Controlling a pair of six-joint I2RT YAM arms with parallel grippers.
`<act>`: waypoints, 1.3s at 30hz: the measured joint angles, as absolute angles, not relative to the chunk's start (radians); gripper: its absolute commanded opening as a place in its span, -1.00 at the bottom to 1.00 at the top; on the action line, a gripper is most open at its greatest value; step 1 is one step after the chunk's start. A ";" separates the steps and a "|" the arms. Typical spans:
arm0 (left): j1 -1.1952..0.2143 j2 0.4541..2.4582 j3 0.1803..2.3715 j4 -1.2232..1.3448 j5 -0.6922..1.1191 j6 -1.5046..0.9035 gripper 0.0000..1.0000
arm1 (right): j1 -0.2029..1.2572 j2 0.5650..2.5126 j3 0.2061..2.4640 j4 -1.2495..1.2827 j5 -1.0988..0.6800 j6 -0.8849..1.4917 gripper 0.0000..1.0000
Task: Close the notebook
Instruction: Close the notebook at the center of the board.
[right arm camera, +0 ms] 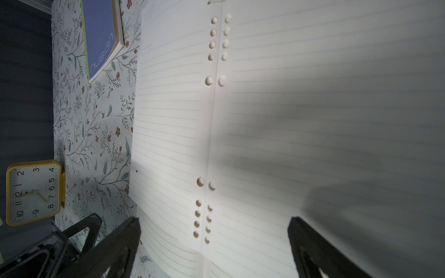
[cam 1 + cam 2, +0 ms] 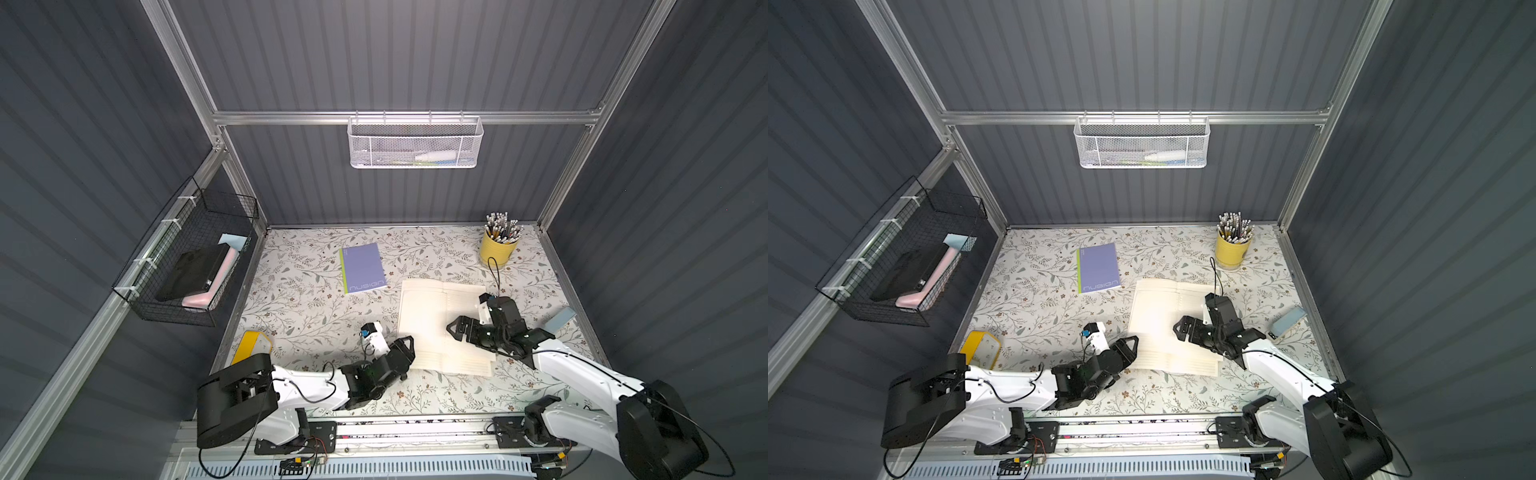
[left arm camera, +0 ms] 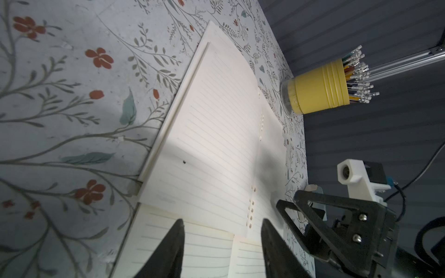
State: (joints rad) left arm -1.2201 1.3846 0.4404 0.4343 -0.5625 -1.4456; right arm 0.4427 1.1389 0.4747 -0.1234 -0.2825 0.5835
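notebook [image 2: 432, 320] lies open and flat on the table [image 2: 299, 299], right of centre, lined pages up, punched holes down the middle fold. neither half is lifted, so i judge closing not yet begun: all of the fold-over is left to do. sheets at the near edge sit staggered, not squared; they may slip when one half is turned.

near: left gripper [image 3: 222, 222] sits low at the notebook's near-left corner. jaws stand partly apart and nothing is pinched between them. the wrist view shows bare page in the gap. whether a fingertip rests on the paper, cannot tell.

next out: right gripper [image 1: 213, 220] hangs over the near right part of the notebook, by the middle fold. jaws stand wide and hold nothing. the top views show it above the paper, not on it.

near left, well apart from the work: yellow clock [image 2: 251, 345]. right edge of table: small blue block [image 2: 561, 320].

far: a second notebook, blue [image 2: 363, 268], already shut, just beyond the open one's far-left corner. far right: yellow cup of pencils [image 2: 498, 245], upright, near the open notebook's far edge but not touching it.
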 measured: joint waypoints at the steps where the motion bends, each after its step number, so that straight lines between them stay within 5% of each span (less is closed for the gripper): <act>1: -1.222 1.392 0.436 0.441 -0.566 -1.454 0.00 | 0.443 1.140 0.469 -0.123 -0.282 0.583 0.93; 39: -1.277 1.621 0.443 0.550 -0.690 -1.716 -0.08 | 0.438 1.137 0.402 -0.060 -0.310 0.599 0.91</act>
